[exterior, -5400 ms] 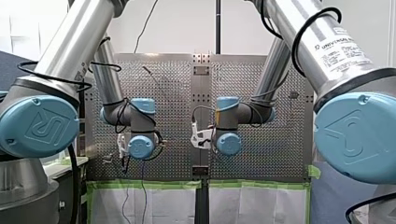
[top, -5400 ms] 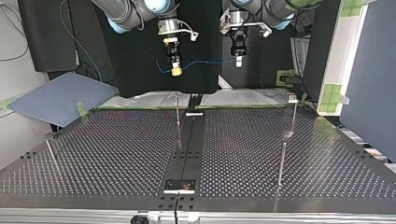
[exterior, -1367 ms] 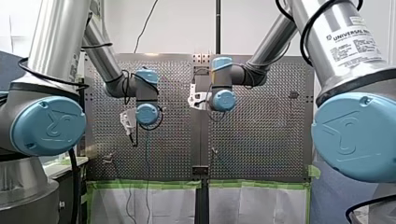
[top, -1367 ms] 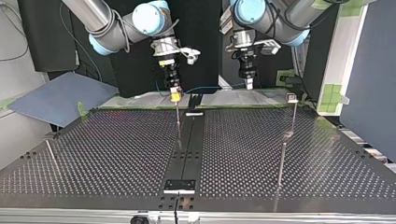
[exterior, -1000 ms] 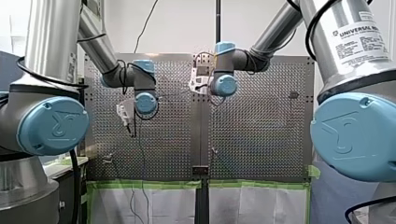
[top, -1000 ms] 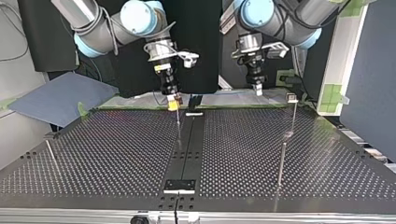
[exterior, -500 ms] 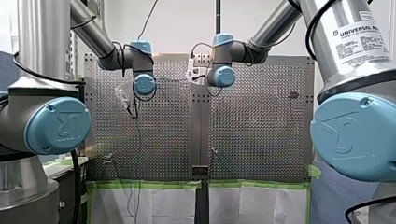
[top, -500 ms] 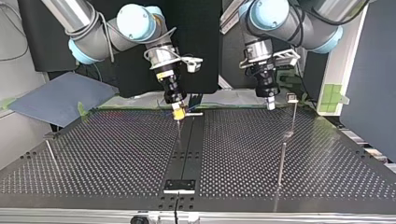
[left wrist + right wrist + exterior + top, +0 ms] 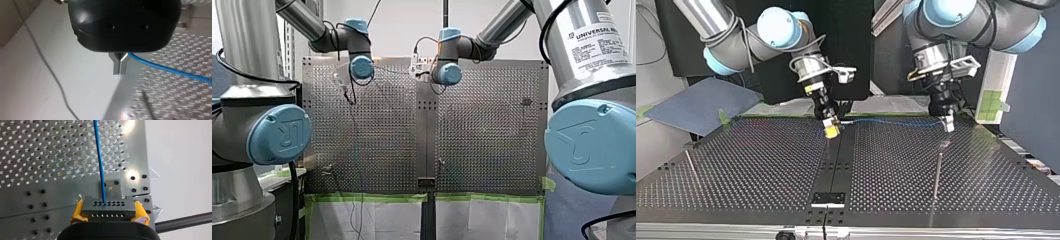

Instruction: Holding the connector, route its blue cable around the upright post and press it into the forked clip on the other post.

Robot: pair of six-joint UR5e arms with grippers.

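Front view: my left arm (image 9: 362, 67) and my right arm (image 9: 447, 72) both reach to the far edge of the table (image 9: 482, 140).
Top view: I see the right gripper (image 9: 830, 129) and the left gripper (image 9: 948, 124) low over the table, with the blue cable (image 9: 886, 121) stretched between them.
Left wrist view: metal fingers (image 9: 116, 67) pressed together, pinching the cable above the table.
Right wrist view: yellow pads (image 9: 76, 212) clamp the connector (image 9: 108, 207); the cable runs from it out over the table.

A stretched blue cable (image 9: 891, 121) bars the far edge of the worktop (image 9: 751, 165), above the middle post (image 9: 828, 147) and the side post (image 9: 937, 175), with open worktop between them.
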